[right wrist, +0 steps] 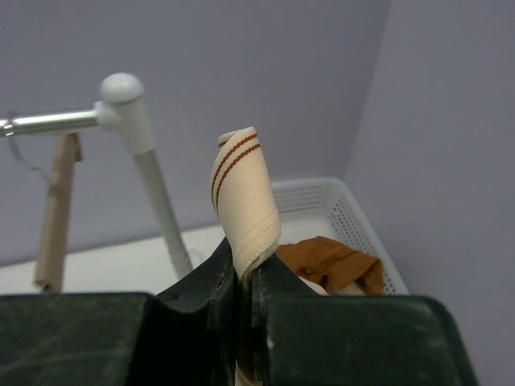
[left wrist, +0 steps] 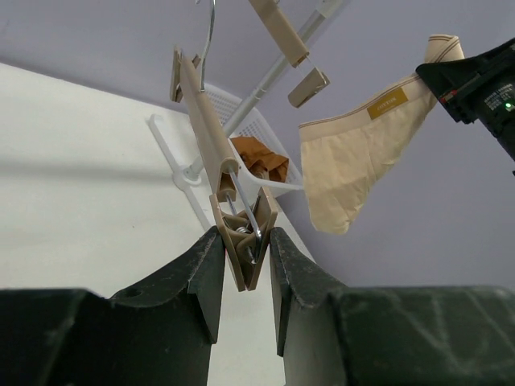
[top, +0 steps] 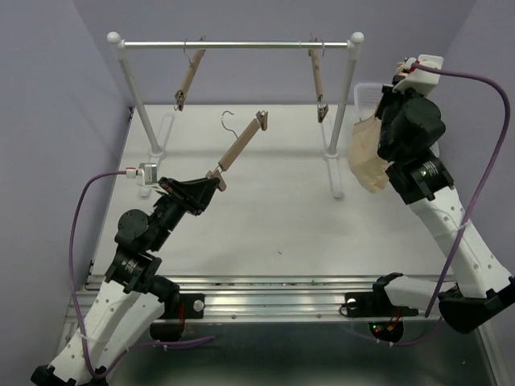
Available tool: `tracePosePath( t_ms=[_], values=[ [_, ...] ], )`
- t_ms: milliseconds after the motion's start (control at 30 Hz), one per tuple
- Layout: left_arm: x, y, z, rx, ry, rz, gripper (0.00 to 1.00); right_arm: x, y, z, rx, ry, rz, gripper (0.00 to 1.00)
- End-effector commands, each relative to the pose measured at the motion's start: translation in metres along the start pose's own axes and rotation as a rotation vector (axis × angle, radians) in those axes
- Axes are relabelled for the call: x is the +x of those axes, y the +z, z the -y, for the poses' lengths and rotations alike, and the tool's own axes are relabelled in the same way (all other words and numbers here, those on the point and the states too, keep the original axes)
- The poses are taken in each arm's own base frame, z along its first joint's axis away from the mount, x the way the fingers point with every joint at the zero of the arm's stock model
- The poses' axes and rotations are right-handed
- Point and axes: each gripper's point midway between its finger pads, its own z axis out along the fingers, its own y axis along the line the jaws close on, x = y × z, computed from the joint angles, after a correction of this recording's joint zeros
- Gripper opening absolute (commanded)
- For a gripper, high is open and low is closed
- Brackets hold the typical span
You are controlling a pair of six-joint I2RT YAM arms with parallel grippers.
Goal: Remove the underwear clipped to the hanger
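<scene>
Left tool (left wrist: 244, 241) clamps the spring clip at one end of a wooden hanger (top: 240, 146), held tilted above the worktop (top: 265, 225) and off the rail (top: 241, 45), where two other hangers (top: 190, 74) hang. Right tool (right wrist: 244, 269), fingers pressed together, pinches the waistband of the beige underwear (top: 368, 153), which dangles in the air by the rack's right post. The rust-orange underwear (right wrist: 334, 261) lies in the white basket (right wrist: 354, 213); whether the beige pair hangs directly over it is unclear.
</scene>
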Motion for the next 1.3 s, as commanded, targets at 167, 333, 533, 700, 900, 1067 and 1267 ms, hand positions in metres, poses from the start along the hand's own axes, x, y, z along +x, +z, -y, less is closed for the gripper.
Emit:
tracePosePath(
  t_ms=[167,333,533,700,900,1067,1267],
  values=[
    [-0.058,0.006,0.043,0.106,0.145,0.169,0.00,0.020,0.104,0.047,0.044,-0.099,-0.013,0.01],
    [-0.066,0.017,0.045,0.099,0.186,0.170,0.00,0.012,0.161,0.073,0.077,-0.122,0.021,0.01],
    [-0.080,0.017,0.053,0.102,0.224,0.212,0.00,0.074,0.234,0.089,0.114,-0.130,-0.061,0.01],
    [-0.087,0.022,0.058,0.106,0.242,0.222,0.00,0.131,0.254,0.101,0.172,-0.101,-0.151,0.42],
    [-0.110,0.031,0.074,0.124,0.290,0.278,0.00,0.163,0.239,0.098,0.166,-0.036,-0.231,1.00],
    [-0.122,0.044,0.076,0.101,0.309,0.313,0.00,0.155,0.214,0.093,0.120,-0.008,-0.238,1.00],
    [-0.133,0.065,0.077,0.039,0.375,0.374,0.00,0.140,0.195,0.085,0.064,0.040,-0.196,1.00]
  ],
)
